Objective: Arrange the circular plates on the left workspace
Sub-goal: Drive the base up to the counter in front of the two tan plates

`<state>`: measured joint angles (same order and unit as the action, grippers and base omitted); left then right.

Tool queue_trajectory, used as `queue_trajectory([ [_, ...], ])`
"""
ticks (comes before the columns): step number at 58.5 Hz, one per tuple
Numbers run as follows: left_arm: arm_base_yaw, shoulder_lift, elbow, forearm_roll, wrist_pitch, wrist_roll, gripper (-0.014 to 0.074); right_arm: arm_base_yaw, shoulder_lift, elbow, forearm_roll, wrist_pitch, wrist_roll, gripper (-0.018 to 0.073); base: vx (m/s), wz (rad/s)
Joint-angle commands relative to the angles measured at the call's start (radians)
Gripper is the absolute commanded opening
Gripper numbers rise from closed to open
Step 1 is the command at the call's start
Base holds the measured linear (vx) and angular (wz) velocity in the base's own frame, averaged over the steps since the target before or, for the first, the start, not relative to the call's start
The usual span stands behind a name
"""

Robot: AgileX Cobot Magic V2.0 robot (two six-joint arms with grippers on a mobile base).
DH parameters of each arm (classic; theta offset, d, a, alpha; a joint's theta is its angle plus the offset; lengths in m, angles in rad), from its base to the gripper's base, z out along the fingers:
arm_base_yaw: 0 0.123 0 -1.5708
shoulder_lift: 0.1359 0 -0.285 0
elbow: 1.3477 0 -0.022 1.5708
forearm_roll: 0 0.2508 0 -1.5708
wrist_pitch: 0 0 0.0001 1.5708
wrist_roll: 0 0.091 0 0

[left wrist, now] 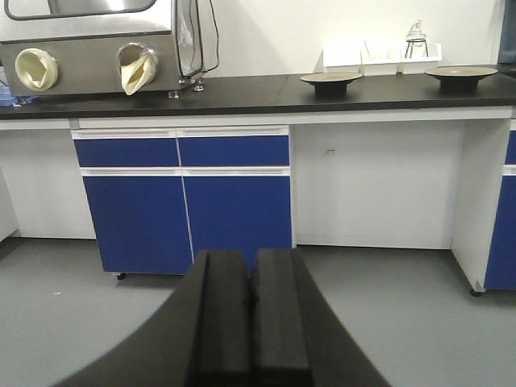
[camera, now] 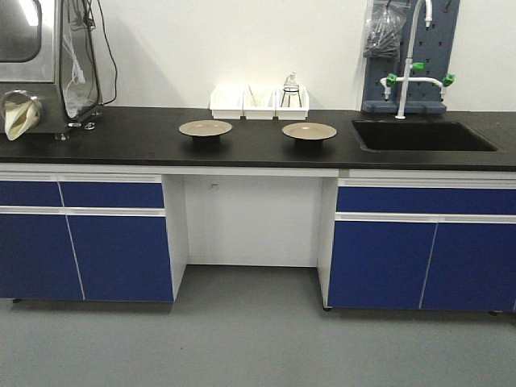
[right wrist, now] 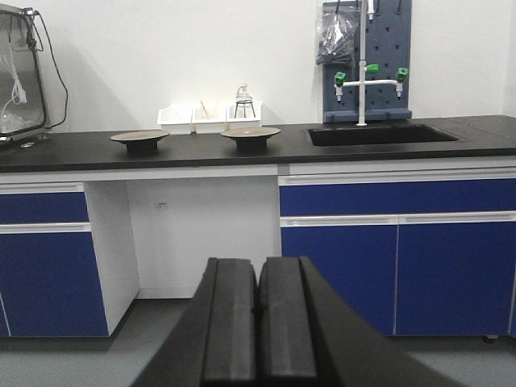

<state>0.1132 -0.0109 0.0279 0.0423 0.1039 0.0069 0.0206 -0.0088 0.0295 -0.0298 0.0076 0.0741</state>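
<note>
While both arms hang well back from the bench (camera: 121, 139), out over the grey floor (camera: 242, 339), I judge the job as not yet started. My left tool (left wrist: 251, 300) has its two black fingers pressed together with nothing between them, and my right tool (right wrist: 258, 316) is the same: closed flat and carrying nothing. Each wrist camera looks at the bench from low down and some way off, so neither arm is anywhere near a grasp.

The two round tan plates sit upright on the black top, side by side but apart, each raised a little on its dark underside. The left plate (camera: 205, 128) is above the open knee space between the blue cupboards (camera: 113, 242). The right plate (camera: 309, 131) is nearer the sink (camera: 419, 135) but clear of its edge. Just behind them, against the wall, stands a row of white bins (camera: 246, 103). Far to the left is a steel cabinet (camera: 40, 56) with glove ports.

The stretch of bench between that cabinet and the left plate is where I reckon the plates belong. If so, both have yet to be picked up and carried leftward, the right one farther. All of that is ahead of me: approach, grip, move, set down.
</note>
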Motion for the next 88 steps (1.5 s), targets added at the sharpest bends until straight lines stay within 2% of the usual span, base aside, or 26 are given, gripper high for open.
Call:
queue_trajectory([
  [1,-0.003,-0.015,0.011,0.001,-0.081,-0.007,0.0002,-0.005,-0.016,0.007,-0.009,-0.078,0.000,0.0000,0.17,0.08],
  [41,-0.002,-0.015,0.011,0.001,-0.081,-0.007,0.0002,-0.005,-0.016,0.007,-0.009,-0.078,0.000,0.0000,0.22,-0.10],
  [88,-0.002,-0.015,0.011,0.001,-0.081,-0.007,0.0002,-0.005,-0.016,0.007,-0.009,-0.078,0.000,0.0000,0.38,0.00],
])
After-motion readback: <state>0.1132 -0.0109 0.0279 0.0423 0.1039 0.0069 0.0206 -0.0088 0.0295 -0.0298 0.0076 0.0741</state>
